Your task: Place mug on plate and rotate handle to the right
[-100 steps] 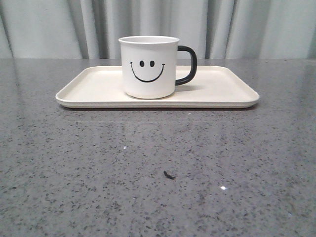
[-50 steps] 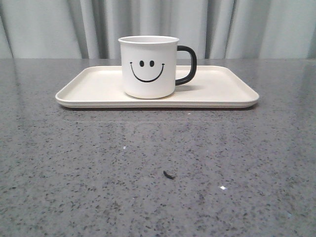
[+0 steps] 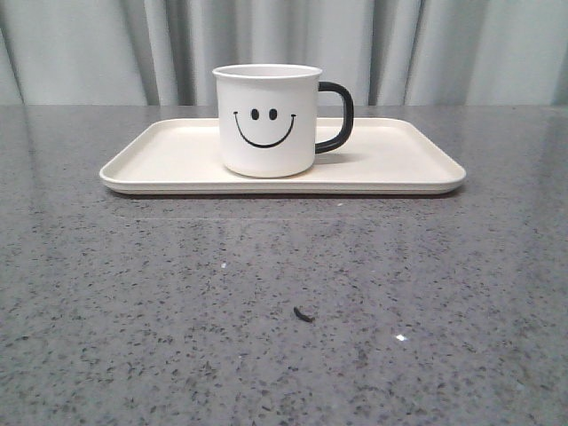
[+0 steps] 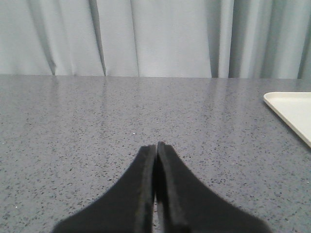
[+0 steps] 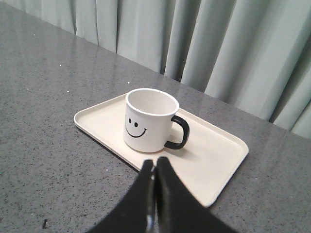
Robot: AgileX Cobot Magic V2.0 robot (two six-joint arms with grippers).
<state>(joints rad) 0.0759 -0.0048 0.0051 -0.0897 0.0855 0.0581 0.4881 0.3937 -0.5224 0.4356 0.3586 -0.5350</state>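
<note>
**Mug upright on the plate, handle toward the right edge, both grippers closed and empty**

On my front view the mug (image 3: 267,120) stands upright on the plate (image 3: 404,164), a little left of the plate's middle, with its smiley face turned toward the near edge of the table (image 3: 284,302). The handle (image 3: 337,116) sticks out toward the table's right edge, and its lower end sits just above the plate surface without touching it, as far as I can tell. The plate lies flat with its long sides running parallel to the far edge, set in the far half of the table and roughly centred between the left and right edges. A small dark speck (image 3: 303,313) lies on the bare grey surface well apart from the plate, toward the near edge. Pale curtains (image 3: 461,53) hang behind the far edge.

Neither arm shows on my front view. On the left wrist camera the left gripper (image 4: 156,148) has its two black fingers pressed together with nothing between them, over bare tabletop; only one corner of the plate appears at the side of that picture. On the right wrist camera the right gripper (image 5: 155,164) is likewise pressed closed and empty, looking down on the mug from above, clear of mug and plate alike.
</note>
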